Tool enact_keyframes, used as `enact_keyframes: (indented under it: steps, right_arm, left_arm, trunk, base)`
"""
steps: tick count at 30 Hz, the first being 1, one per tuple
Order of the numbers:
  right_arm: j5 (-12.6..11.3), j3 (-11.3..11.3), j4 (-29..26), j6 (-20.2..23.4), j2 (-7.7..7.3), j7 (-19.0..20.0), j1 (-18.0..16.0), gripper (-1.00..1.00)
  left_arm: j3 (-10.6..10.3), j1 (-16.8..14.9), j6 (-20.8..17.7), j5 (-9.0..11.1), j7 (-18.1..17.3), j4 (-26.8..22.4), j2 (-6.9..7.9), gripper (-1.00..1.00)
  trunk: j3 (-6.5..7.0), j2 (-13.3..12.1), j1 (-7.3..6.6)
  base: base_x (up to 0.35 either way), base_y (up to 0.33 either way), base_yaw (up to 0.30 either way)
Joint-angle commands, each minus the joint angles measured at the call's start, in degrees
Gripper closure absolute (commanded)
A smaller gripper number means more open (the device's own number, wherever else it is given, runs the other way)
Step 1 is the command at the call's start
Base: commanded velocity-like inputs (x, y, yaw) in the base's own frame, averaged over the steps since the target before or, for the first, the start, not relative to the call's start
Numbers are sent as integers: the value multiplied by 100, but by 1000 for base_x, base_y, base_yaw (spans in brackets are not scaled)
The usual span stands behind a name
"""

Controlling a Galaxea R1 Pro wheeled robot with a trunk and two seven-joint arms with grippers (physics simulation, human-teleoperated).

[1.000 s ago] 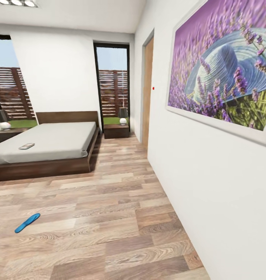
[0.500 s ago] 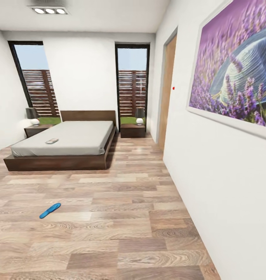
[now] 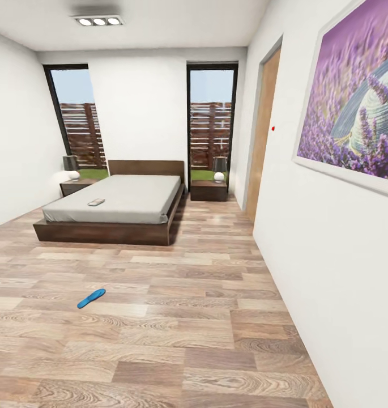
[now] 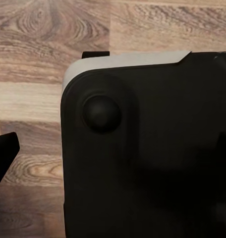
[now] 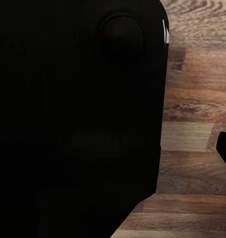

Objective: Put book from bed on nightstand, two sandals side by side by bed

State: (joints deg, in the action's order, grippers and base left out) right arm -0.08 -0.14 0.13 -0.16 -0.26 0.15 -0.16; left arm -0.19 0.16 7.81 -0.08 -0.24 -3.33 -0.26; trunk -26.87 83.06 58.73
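Observation:
In the head view the bedroom lies ahead of me. The bed [image 3: 126, 195] stands against the far wall with its pale mattress on a dark wooden frame. The book [image 3: 96, 202] lies flat on the mattress near its left side. A dark nightstand [image 3: 209, 191] stands to the right of the bed and another nightstand [image 3: 73, 186] to its left, each with a lamp on top. One blue sandal [image 3: 91, 298] lies on the plank floor well short of the bed. In the left wrist view a dark tip [image 4: 4, 151] juts in at the edge, and a similar dark tip [image 5: 225, 148] shows in the right wrist view.
A white wall with a large lavender picture [image 3: 352, 107] runs along my right, with a wooden door [image 3: 261, 136] further on. Two tall windows flank the bed. Both wrist views look at the robot's dark body [image 4: 142, 148] over the plank floor.
The camera has turned left, so the bed and sandal sit further right in the picture. The left window and left nightstand have come fully into view.

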Motion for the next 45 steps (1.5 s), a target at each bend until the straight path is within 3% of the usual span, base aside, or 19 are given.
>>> enact_keyframes:
  steps: [1, 13, 45]
  right_arm:
    - [-1, 0, 2, -2, -1, 2, -2, -100]
    - [3, 5, 5, -2, 12, 2, -2, -100]
    - [-1, -3, 5, -2, 8, -2, -2, -100]
  left_arm:
    - [-2, 2, 10, -1, -2, -5, 0, -100]
    - [-7, 2, 5, -9, -2, -10, 0, -100]
    - [-7, 2, 10, -10, -2, -10, 0, -100]
  trunk:
    - [-4, 2, 0]
    - [-4, 2, 0]
    - [-4, 2, 0]
  base:
    - [0, 0, 20]
    - [63, 0, 3]
    - [315, 0, 0]
